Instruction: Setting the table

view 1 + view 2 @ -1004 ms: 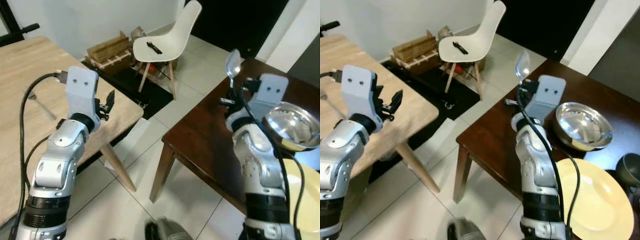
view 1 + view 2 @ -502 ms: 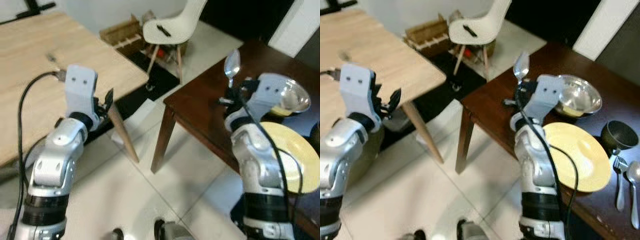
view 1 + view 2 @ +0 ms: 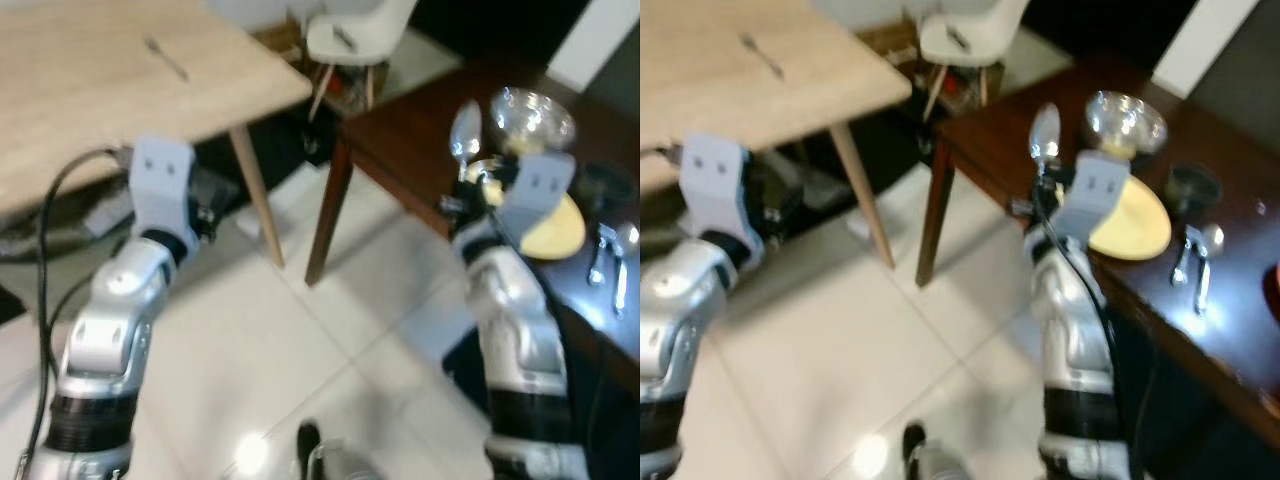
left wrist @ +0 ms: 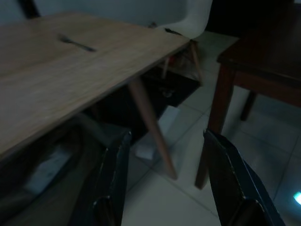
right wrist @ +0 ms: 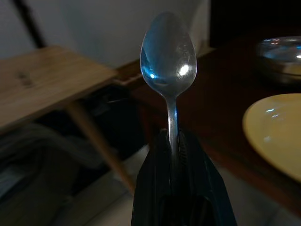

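The right gripper (image 5: 178,155) is clamped on the handle of a spoon (image 5: 168,56), holding it upright, bowl uppermost, in the upper centre-right of the head views, above the near edge of the dark wooden surface (image 3: 1010,150). On that surface, toward the upper right, sit a yellow plate (image 3: 1132,222), a steel bowl (image 3: 1124,118), a small dark bowl (image 3: 1192,184) and some cutlery (image 3: 1192,262) already laid (the views are blurred). The left gripper (image 4: 169,179) is held level with its fingers apart and nothing between them, well above the tiled floor (image 3: 300,340) beside the light wooden surface (image 3: 110,90), where a fork (image 3: 166,58) lies. The grip on the thin handle looks narrow, so the spoon could pivot or slip on setting down, or clip the plate rim.
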Motion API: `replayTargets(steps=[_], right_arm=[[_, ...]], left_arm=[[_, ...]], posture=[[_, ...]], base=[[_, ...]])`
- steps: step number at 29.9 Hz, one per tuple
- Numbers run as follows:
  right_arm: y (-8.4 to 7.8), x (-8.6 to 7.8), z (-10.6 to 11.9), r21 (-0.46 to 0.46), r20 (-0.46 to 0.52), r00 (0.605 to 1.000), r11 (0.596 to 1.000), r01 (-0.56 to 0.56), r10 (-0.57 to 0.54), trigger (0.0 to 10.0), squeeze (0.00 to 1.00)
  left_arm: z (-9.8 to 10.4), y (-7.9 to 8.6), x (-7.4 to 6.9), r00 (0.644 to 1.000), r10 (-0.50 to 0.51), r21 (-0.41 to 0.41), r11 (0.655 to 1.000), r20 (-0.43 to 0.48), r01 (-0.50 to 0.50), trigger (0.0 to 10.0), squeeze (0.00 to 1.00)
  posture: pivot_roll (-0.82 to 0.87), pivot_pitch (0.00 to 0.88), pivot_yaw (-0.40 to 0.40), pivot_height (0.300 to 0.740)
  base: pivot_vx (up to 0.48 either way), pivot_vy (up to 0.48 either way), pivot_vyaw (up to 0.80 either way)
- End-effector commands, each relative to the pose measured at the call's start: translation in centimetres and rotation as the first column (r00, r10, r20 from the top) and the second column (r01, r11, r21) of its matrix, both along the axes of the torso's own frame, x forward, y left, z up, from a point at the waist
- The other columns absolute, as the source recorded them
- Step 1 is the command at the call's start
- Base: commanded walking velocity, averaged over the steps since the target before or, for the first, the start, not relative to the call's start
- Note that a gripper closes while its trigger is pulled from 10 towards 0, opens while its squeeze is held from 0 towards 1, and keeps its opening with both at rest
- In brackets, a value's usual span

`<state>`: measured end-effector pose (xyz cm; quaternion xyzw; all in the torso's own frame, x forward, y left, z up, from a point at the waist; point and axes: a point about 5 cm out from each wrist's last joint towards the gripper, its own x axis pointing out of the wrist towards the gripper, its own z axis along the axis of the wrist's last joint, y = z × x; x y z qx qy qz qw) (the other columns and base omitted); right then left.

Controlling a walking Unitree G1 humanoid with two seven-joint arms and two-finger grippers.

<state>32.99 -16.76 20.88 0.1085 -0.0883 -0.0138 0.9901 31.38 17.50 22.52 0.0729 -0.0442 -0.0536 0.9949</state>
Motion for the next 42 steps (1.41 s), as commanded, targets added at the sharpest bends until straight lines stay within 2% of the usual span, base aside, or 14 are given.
replayTargets(steps=[1,12,42], right_arm=[[-0.42,-0.12,0.11,-0.003,0.006,1.000,1.000,0.016,-0.016,10.0,0.00],[-0.44,-0.08,0.08,0.003,0.005,1.000,1.000,0.017,-0.017,10.0,0.00],[-0.81,-0.12,0.27,0.019,0.007,1.000,1.000,0.024,-0.024,10.0,0.00]], left_arm=[[0.12,-0.12,-0.06,1.000,-0.003,0.005,1.000,0.005,0.003,10.0,0.00],[0.05,-0.23,0.06,1.000,-0.002,0.007,1.000,-0.005,0.002,10.0,0.00],[-0.15,-0.73,0.00,0.999,-0.050,0.007,0.999,-0.007,0.050,10.0,0.00]], posture=[[-0.05,0.057,-0.014,0.740],[-0.04,0.054,-0.013,0.740],[-0.05,0.048,-0.008,0.740]], base=[[0.000,0.000,0.00],[0.000,0.000,-0.14],[0.000,0.000,-0.80]])
